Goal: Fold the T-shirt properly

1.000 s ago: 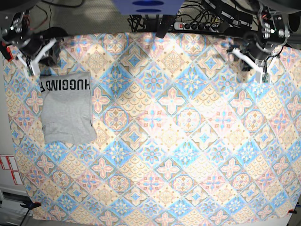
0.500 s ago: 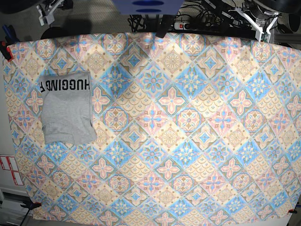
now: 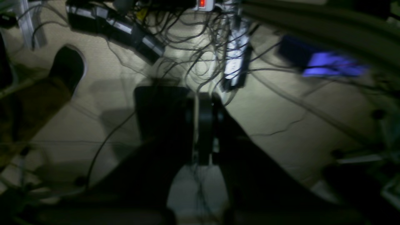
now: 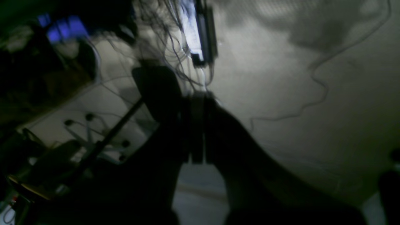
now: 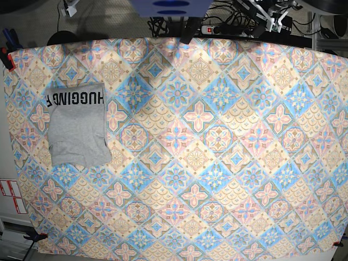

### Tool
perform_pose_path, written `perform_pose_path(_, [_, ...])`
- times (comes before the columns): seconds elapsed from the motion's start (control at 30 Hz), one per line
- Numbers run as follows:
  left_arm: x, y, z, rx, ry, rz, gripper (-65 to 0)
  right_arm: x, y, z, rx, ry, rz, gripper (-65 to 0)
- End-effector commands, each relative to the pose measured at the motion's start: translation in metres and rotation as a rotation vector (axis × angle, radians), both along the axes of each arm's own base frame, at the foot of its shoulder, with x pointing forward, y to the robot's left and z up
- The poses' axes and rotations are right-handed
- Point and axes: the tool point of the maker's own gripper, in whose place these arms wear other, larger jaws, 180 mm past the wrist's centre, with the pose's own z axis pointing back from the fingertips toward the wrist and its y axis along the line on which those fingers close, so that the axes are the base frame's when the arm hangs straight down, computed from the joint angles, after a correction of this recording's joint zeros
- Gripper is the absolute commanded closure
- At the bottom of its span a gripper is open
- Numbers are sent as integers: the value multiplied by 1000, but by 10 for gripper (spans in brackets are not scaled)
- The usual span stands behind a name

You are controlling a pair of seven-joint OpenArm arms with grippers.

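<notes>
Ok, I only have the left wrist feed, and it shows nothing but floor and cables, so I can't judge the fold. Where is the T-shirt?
Observer: The T-shirt lies folded into a rectangle near the left edge of the tablecloth in the base view.
Operator: Is any lettering showing?
Observer: Yes, black lettering runs along its far edge, upside down to the base camera.
Operator: And the right gripper?
Observer: The right gripper is shut, with nothing visible in it. It is over the floor, off the table.
</notes>
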Motion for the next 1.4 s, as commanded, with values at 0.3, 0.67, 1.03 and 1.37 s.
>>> perform_pose_path(0.3, [-24, -19, -59, -26, 35, -71, 0, -17, 63, -40, 127, 0, 57, 0])
perform_pose_path(0.67, [-37, -29, -107, -42, 16, -149, 0, -5, 72, -77, 79, -6, -74, 0])
perform_pose_path(1.03, [-4, -42, -113, -73, -67, -273, 0, 3, 119, -89, 29, -40, -162, 0])
perform_pose_path(1.37, [31, -53, -116, -82, -121, -260, 0, 4, 121, -89, 31, -43, -162, 0])
